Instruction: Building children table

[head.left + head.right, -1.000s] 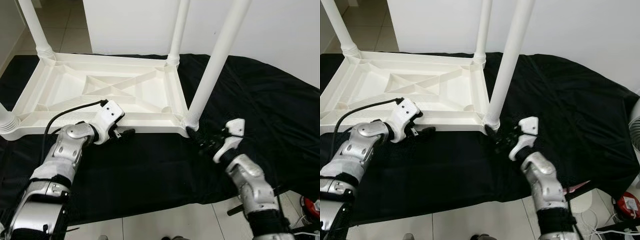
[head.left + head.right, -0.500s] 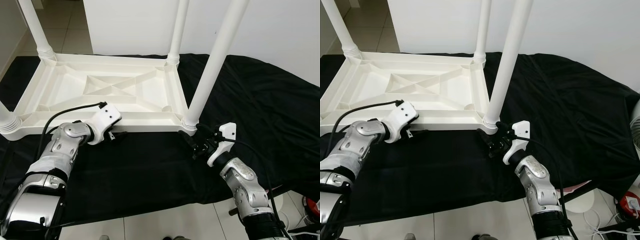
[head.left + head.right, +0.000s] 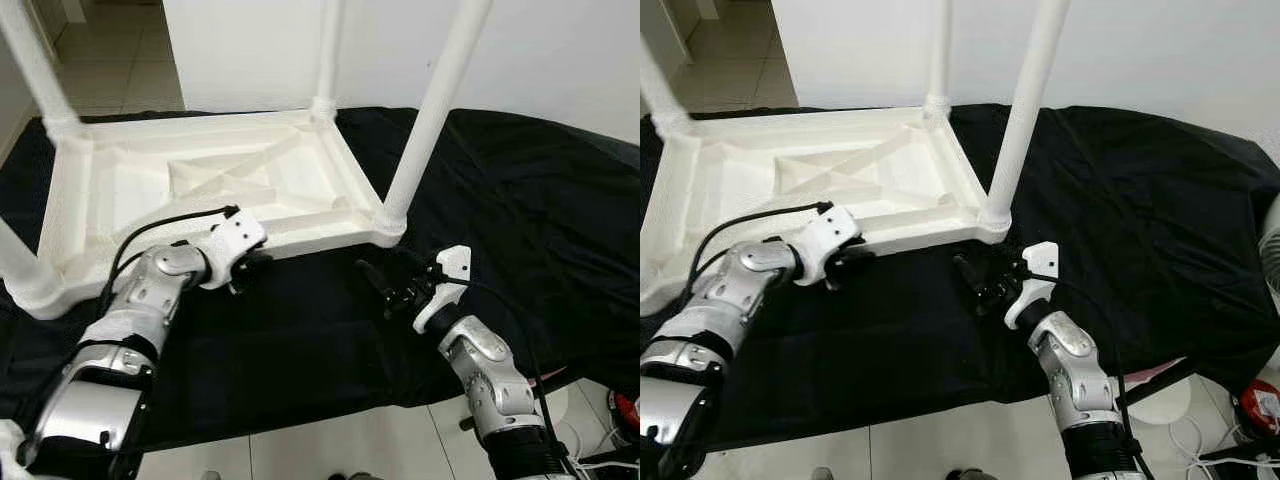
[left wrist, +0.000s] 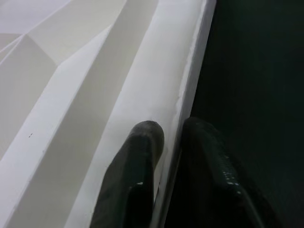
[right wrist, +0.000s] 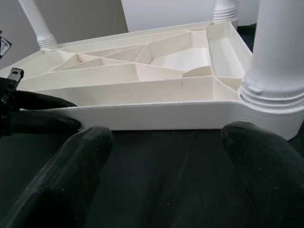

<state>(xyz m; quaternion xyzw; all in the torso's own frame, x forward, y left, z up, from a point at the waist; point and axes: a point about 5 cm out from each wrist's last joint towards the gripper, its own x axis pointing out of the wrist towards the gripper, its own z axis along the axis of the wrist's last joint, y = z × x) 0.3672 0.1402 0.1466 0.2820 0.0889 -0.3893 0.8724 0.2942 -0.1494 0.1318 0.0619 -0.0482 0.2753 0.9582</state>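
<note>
A white plastic children's table lies upside down on a black cloth, its legs pointing up. My left gripper is shut on the table's near rim; one finger sits on the inner side and the other on the outer side. My right gripper is open and low over the cloth, a short way in front of the near right leg. Its two fingers are spread wide and hold nothing, and that leg's base stands just ahead of it.
The cloth's front edge meets tiled floor close to my body. A white wall stands behind the table. A red object and white cables lie on the floor at the right. More tiled floor opens at the far left.
The table has swung on the cloth: its near right corner moved away from me and its left end came closer. My left gripper went with the rim. The right gripper drew back off the corner.
</note>
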